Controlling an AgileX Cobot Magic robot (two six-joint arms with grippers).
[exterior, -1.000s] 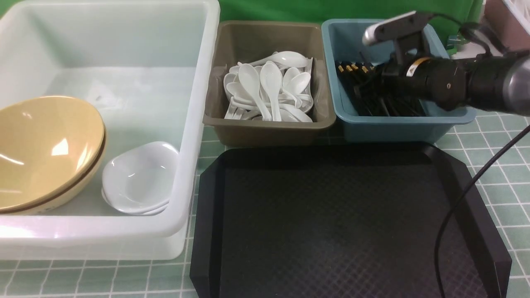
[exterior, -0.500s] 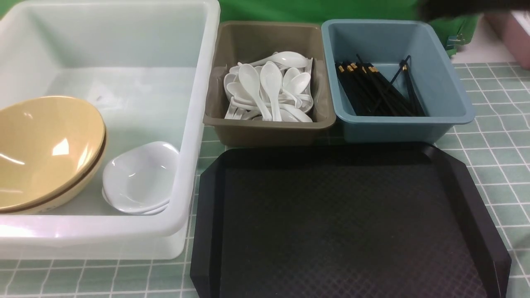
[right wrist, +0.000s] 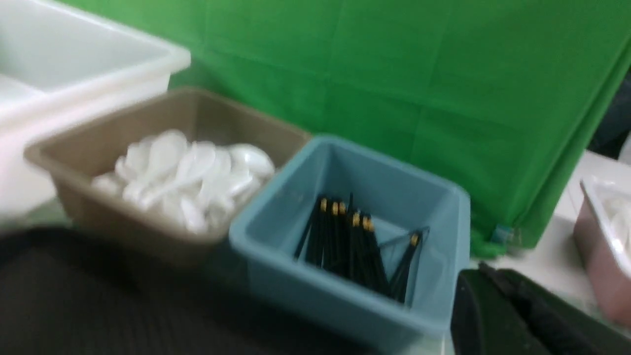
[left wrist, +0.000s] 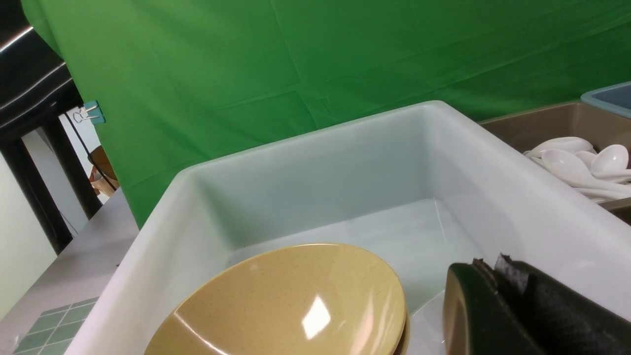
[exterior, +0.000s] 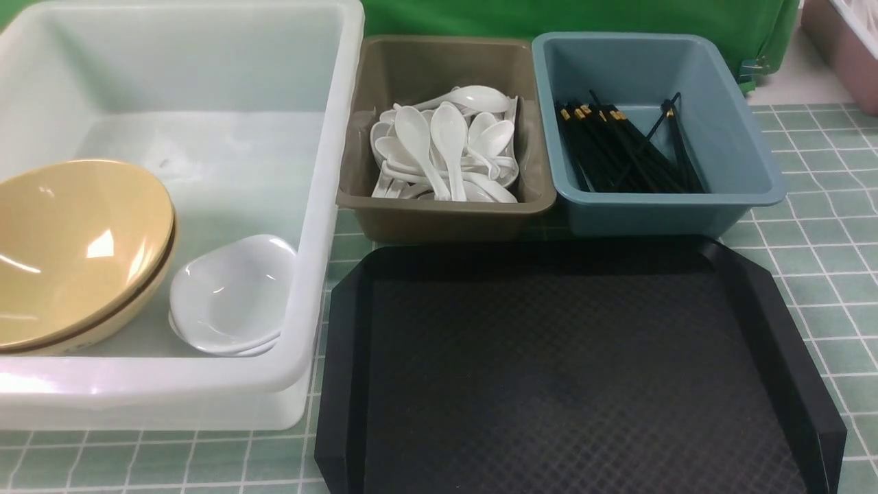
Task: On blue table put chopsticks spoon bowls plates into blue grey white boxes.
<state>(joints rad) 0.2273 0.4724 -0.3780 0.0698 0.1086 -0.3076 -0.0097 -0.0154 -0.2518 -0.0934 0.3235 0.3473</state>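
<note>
Black chopsticks (exterior: 627, 151) lie in the blue box (exterior: 754, 171). White spoons (exterior: 446, 147) fill the grey box (exterior: 446, 206). Yellow bowls (exterior: 75, 247) and small white plates (exterior: 230, 295) sit in the white box (exterior: 322, 206). Neither gripper shows in the front view. In the left wrist view my left gripper (left wrist: 488, 268) is shut and empty, beside the yellow bowls (left wrist: 291, 301) over the white box (left wrist: 522, 212). In the right wrist view my right gripper (right wrist: 485, 271) is shut and empty, to the right of the blue box (right wrist: 345, 301) with the chopsticks (right wrist: 345, 241).
A black tray (exterior: 569, 370) lies bare on the green-checked table (exterior: 816, 240) in front of the grey and blue boxes. A pink bin (exterior: 847, 55) stands at the far right. A green backdrop (exterior: 549, 17) hangs behind the boxes.
My right arm was over the blue box a second ago. It has pulled back to the right and out of the front view. The chopsticks now lie uncovered in the blue box.
</note>
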